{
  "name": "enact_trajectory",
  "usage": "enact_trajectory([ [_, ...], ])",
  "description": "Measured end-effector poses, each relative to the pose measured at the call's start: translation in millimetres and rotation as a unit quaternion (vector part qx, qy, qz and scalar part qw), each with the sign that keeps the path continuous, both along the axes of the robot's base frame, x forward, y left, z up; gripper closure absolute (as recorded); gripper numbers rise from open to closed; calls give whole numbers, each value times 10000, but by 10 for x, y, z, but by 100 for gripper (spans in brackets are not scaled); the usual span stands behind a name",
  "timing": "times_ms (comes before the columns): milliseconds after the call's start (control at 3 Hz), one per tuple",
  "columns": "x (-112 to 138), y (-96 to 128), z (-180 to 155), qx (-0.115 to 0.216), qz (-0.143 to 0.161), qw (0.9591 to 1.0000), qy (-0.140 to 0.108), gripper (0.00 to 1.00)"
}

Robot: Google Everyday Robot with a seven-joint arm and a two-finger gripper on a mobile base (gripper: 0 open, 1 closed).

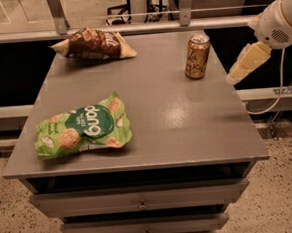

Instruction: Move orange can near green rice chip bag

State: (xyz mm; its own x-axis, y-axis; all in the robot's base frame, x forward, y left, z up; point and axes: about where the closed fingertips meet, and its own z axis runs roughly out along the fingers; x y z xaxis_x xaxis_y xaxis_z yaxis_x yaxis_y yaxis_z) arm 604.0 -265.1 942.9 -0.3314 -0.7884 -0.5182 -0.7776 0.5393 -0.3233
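The orange can stands upright near the far right of the grey table. The green rice chip bag lies flat near the front left, well apart from the can. My gripper hangs in the air off the table's right edge, a short way to the right of the can and level with it, touching nothing. It points down and to the left from the white arm.
A brown-and-tan chip bag lies at the far left of the table. Drawers run below the front edge. A rail crosses behind the table. A cable hangs at the right.
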Motion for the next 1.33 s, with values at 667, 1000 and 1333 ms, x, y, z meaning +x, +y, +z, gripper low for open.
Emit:
enact_trajectory([
  [667,488,129,-226,1371,-82,9904,-161,0],
  [1000,629,286,-323,1859,2,9824,-182,0],
  [1333,758,473,-423,2267,112,9737,-212,0],
])
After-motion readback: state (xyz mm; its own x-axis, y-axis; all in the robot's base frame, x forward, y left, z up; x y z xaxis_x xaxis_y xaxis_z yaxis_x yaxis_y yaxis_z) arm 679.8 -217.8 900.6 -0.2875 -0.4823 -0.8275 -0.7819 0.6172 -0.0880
